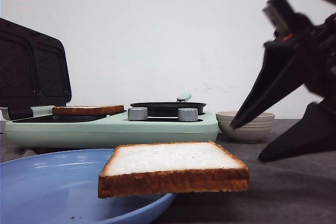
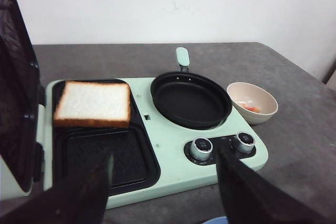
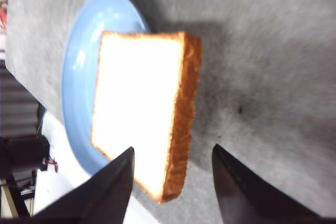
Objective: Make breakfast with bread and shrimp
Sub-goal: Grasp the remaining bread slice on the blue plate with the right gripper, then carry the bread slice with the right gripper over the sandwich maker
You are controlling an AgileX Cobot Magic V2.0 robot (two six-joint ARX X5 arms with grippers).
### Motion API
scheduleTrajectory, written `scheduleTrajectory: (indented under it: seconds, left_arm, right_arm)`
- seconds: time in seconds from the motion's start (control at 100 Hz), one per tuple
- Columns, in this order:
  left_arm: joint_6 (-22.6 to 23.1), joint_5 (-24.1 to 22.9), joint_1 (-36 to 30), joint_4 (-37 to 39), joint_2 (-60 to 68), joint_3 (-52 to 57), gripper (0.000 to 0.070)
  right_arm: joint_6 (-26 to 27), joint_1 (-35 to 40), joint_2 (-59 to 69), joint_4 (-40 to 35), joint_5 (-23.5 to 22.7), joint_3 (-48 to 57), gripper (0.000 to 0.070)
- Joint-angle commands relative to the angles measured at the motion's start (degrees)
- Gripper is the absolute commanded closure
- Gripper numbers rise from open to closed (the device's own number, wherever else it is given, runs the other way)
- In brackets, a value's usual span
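One bread slice (image 1: pixel 173 166) lies flat on the rim of the blue plate (image 1: pixel 47 187) and overhangs the table; it also shows in the right wrist view (image 3: pixel 142 114). My right gripper (image 1: pixel 247 142) is open and empty, to the right of this slice, with its jaws (image 3: pixel 172 153) spread near the slice's crust edge. A second bread slice (image 2: pixel 93 103) lies on the far black grill plate of the green breakfast maker (image 2: pixel 173 145). My left gripper (image 2: pixel 165 161) is open and empty above the maker's front edge. Small orange-pink shrimp (image 2: pixel 252 107) lies in the beige bowl (image 2: pixel 253 100).
The maker's waffle lid (image 1: pixel 31 72) stands open at the left. A black round pan (image 2: pixel 190 99) sits on its right half, with two silver knobs (image 2: pixel 201 149) in front. The beige bowl (image 1: pixel 245 125) stands right of the maker. The blue plate (image 3: pixel 79 77) sits at the table's front edge.
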Motion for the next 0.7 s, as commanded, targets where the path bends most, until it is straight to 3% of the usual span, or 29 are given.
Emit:
scheduleTrajectory:
  seconds: [0.0, 0.69]
  left_arm:
    - [1.0, 0.0, 0.0, 0.3, -0.2, 0.2, 0.0386]
    - [1.2, 0.0, 0.0, 0.2, -1.1, 0.2, 0.0386]
  right_arm:
    - [1.0, 1.0, 1.6, 1.3, -0.4, 0.2, 0.0409]
    - [3.6, 6.8, 10.9, 9.7, -3.2, 0.2, 0.0392]
